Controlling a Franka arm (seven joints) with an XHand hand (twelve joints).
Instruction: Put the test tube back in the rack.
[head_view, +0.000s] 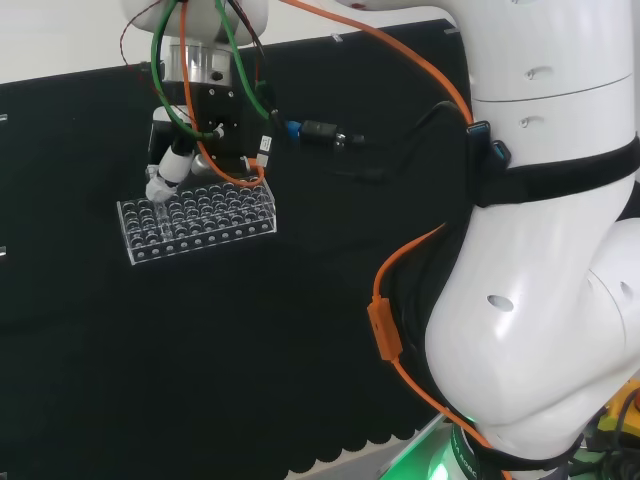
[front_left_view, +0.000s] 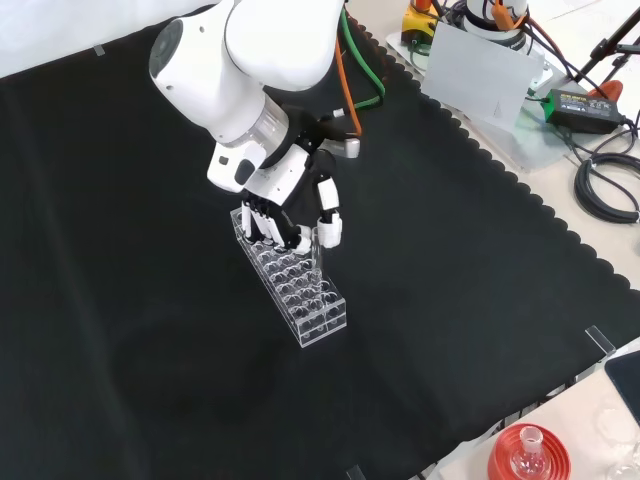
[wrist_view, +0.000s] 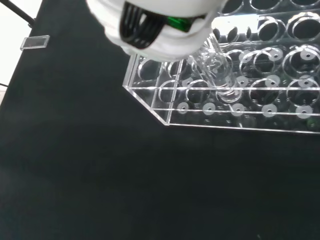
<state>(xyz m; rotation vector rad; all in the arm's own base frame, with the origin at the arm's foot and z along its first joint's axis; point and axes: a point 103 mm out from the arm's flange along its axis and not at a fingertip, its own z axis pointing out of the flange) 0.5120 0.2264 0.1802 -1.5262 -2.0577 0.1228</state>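
Observation:
A clear plastic rack (head_view: 200, 228) with several rows of holes stands on the black cloth, left of centre in the head view. The hand (head_view: 176, 163) hovers over the rack's far left end there. In the front view the hand (front_left_view: 300, 205) sits above the rack's (front_left_view: 305, 295) upper end, fingers and thumb curled. The wrist view shows a clear test tube (wrist_view: 218, 70) coming down from the hand (wrist_view: 155, 25), its rounded lower end at a hole in the front row of the rack (wrist_view: 150, 95), near one corner. The tube's upper part is hidden by the hand.
The arm's white links (head_view: 540, 250) stand at the head view's right. In the front view a red ribbed stand with a small flask (front_left_view: 528, 455) sits at the bottom right off the cloth. Cables and a power adapter (front_left_view: 580, 100) lie at the top right.

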